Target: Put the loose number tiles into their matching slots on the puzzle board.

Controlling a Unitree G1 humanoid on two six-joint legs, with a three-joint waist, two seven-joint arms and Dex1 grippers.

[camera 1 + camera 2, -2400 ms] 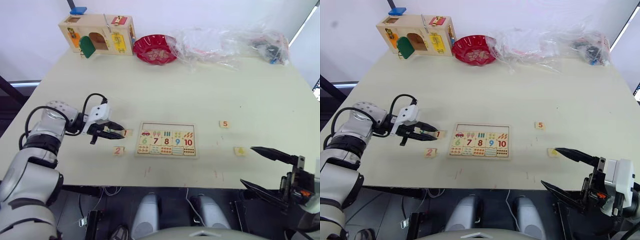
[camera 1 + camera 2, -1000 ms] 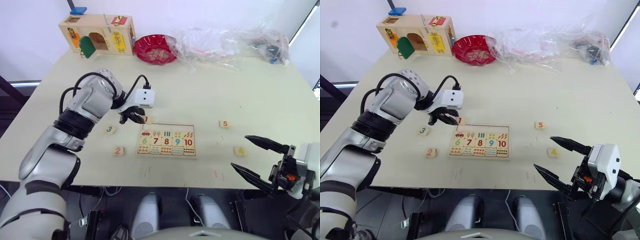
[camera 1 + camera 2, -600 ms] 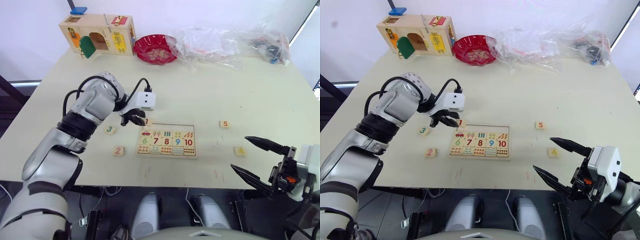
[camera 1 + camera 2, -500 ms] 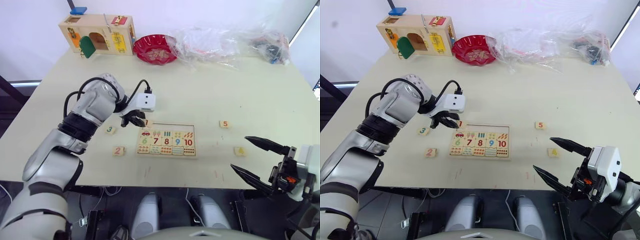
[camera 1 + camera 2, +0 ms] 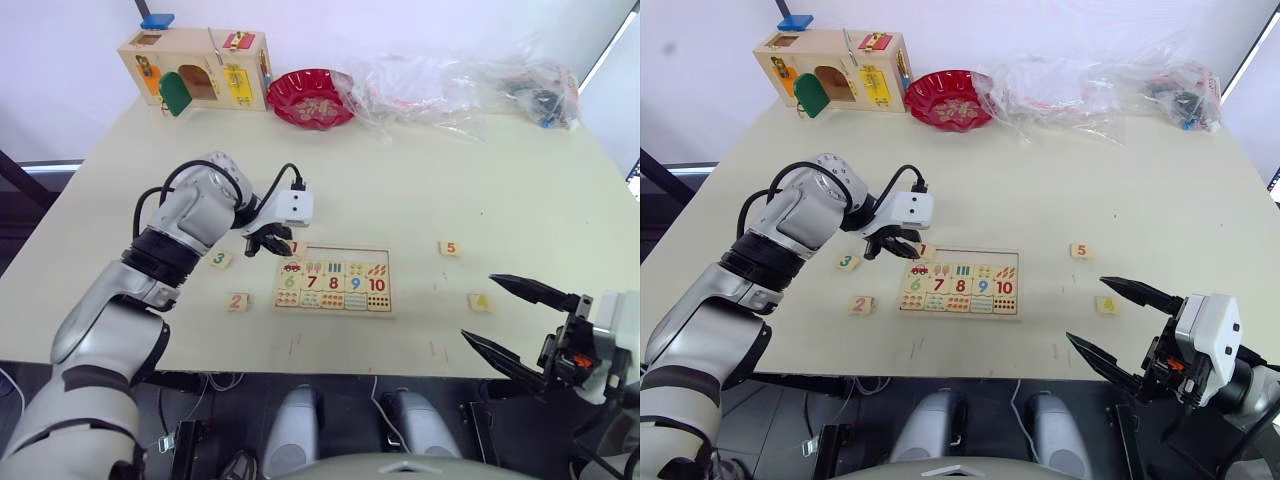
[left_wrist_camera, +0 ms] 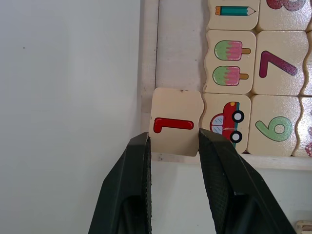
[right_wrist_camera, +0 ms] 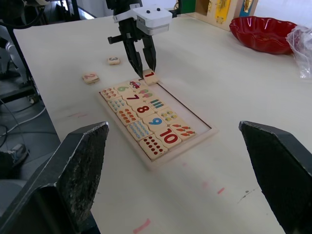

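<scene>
One tile, the 1 [image 6: 176, 124], pinched in left gripper [image 6: 173, 146] over puzzle board [image 5: 334, 280] far-left corner, straddling frame; next: nudge inward, seat, release. Right gripper [image 5: 520, 320] spread, idle.

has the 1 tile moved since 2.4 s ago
Yes. The 1 tile was already in the left gripper just left of the puzzle board; now the left gripper holds it at the board's far left corner, next to the car picture.

The puzzle board [image 5: 333, 281] lies near the table's [image 5: 420, 190] front edge; the 1 tile [image 6: 176, 125] sits over its far-left corner; the 3 tile [image 5: 219, 259] and 2 tile [image 5: 237, 301] lie left of it, the 5 tile [image 5: 450, 248] and 4 tile [image 5: 480, 301] right; the wooden box [image 5: 195, 68] stands far back left.
</scene>
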